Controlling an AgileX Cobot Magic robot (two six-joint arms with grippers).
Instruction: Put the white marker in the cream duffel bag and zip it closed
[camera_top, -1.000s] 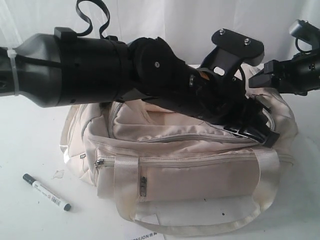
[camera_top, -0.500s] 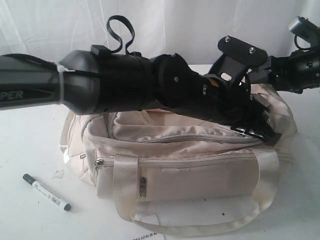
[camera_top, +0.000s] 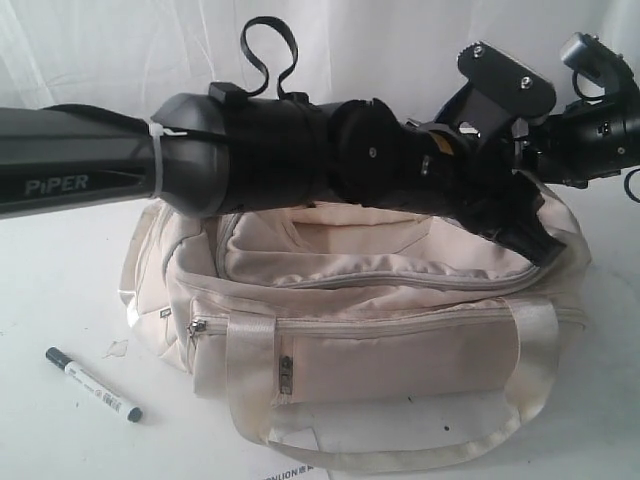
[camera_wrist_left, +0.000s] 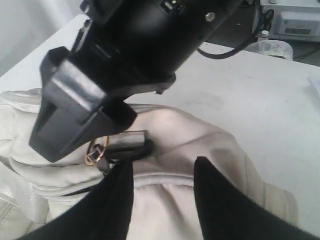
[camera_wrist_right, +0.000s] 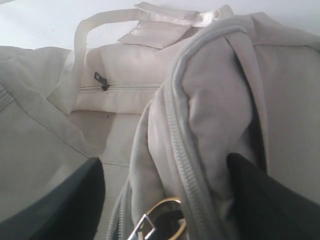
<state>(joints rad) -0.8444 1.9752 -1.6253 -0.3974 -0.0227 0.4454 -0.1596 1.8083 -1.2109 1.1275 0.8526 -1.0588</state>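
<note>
Grey "PiPER"-lettered arm (camera_top: 80, 180) over cream duffel bag (camera_top: 380, 350); left end effector (camera_wrist_left: 162, 162) released, right end effector (camera_wrist_right: 165, 160) released.

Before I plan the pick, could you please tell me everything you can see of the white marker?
The white marker is a slim pen with a white, plastic-looking barrel, a black cap at one end, a dark end at the other and small print along it. It lies flat and slanted on the white table, front left in the exterior view, apart from the cream duffel bag. Only the table touches it.
</note>
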